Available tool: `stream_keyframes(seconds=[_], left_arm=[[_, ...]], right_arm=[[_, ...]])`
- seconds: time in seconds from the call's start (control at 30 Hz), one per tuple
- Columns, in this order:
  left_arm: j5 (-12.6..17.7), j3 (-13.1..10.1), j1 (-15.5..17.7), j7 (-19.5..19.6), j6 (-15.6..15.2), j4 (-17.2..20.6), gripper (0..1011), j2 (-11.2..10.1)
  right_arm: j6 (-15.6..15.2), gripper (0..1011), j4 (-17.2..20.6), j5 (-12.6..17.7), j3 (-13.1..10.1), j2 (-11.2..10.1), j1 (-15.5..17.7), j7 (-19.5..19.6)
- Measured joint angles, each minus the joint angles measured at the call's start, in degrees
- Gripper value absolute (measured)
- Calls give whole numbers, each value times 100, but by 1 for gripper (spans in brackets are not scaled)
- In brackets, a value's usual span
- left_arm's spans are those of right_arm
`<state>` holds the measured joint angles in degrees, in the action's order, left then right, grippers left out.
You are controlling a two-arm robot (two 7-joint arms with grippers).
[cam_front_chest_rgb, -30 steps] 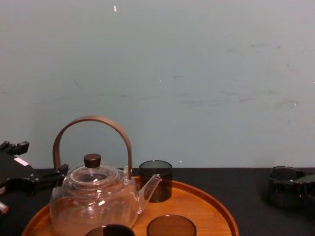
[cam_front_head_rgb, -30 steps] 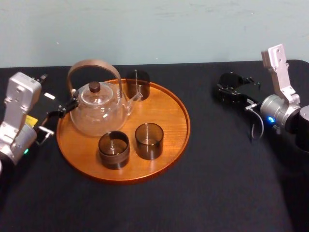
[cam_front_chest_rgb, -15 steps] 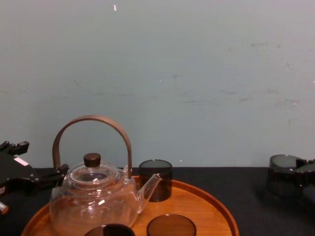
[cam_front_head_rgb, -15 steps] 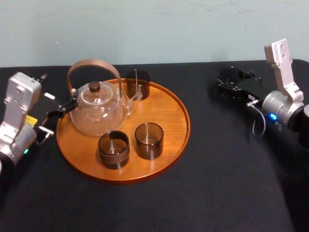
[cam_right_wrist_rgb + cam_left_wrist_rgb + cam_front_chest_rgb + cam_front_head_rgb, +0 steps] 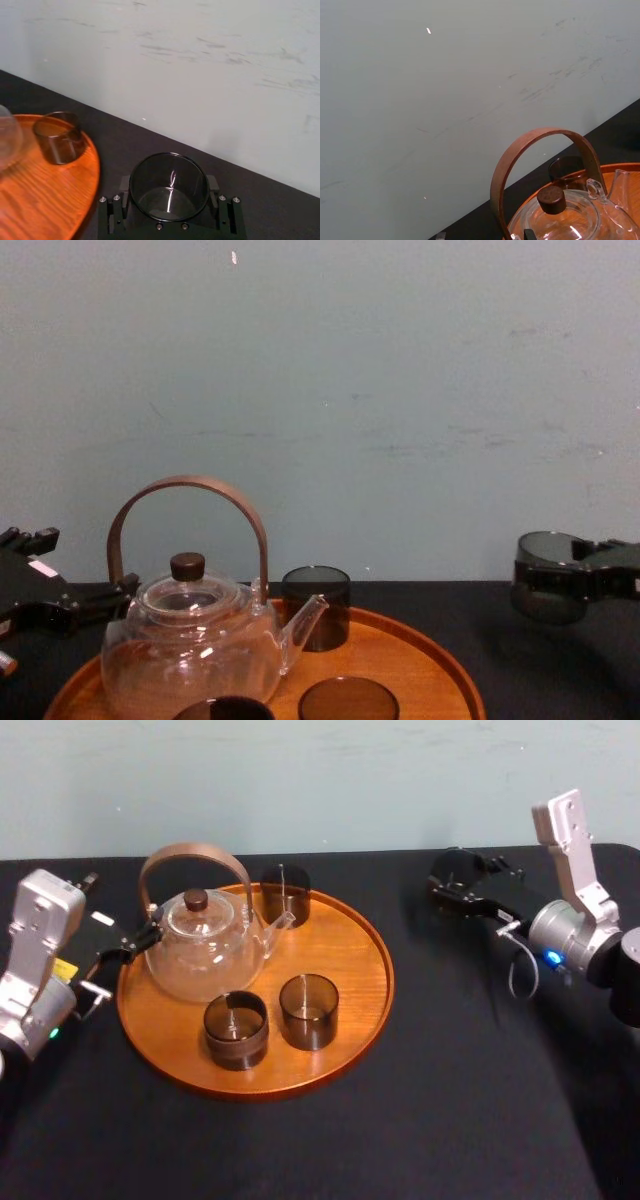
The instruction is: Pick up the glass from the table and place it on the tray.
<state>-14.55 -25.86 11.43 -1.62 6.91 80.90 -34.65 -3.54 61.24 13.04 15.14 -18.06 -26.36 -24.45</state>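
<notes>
Four glasses in all. One, the held glass [image 5: 545, 577], is clasped in the right gripper [image 5: 455, 888], clear of the table [image 5: 420, 1120] and well to the right of the tray [image 5: 388, 982]. Three stand on the single round tray: the back glass [image 5: 285, 895], the front-left glass [image 5: 236, 1030] and the front-right glass [image 5: 308, 1011]. One clear teapot [image 5: 205, 955] with an arched brown handle occupies the tray's left half. The tabletop is matte black, with a pale blue-green wall [image 5: 400, 390] behind. The left gripper [image 5: 128, 948] rests at the tray's left rim, just beside the teapot. Its grip is fully open.
</notes>
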Motion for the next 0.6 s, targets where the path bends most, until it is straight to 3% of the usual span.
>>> stream_keyframes(seconds=[0.27, 0.6], left_arm=[[0, 0, 0, 0, 0, 0, 1009, 0], [0, 0, 0, 0, 0, 0, 1009, 0]], right_arm=[[-25, 905, 261, 50, 196, 15, 66, -116], [14, 904, 217, 146, 464, 134, -18, -272]])
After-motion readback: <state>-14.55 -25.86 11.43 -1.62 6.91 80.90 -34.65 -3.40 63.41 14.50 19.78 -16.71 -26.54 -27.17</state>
